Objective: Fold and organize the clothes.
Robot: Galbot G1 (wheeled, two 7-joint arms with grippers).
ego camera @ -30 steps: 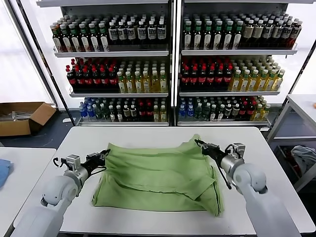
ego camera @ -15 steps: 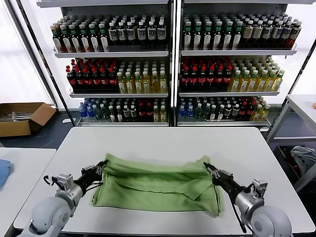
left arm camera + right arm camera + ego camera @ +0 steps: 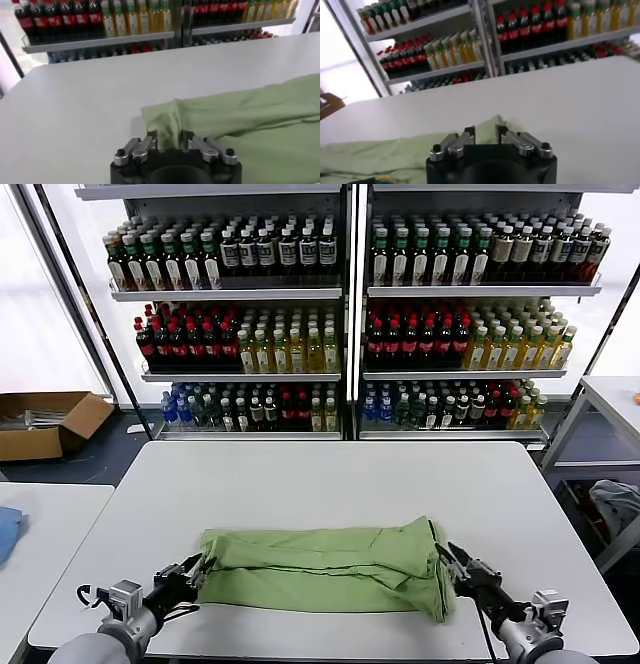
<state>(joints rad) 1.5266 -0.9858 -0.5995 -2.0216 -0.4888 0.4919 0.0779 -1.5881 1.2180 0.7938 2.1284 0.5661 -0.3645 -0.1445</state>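
One piece of the clothes, a light green shirt (image 3: pixel 320 569), lies folded into a long flat band across the near part of the white table (image 3: pixel 300 479). My left gripper (image 3: pixel 197 568) sits low at the band's left end, open, with a bunched corner of fabric (image 3: pixel 167 125) between its spread fingers. At the right end, my right gripper (image 3: pixel 446 558) is also open, a tip of green cloth (image 3: pixel 487 125) showing in its gap. The shirt's collar, buttons and print are hidden.
Shelves of bottled drinks (image 3: pixel 350 314) stand behind the table. A cardboard box (image 3: pixel 45 419) sits on the floor at far left, next to another table (image 3: pixel 40 524). A side table (image 3: pixel 610 399) stands at the right.
Both grippers drew the shirt's far edge toward the front edge and lowered it, folding the shirt into a narrow band. Both sets of jaws then went from shut to open.
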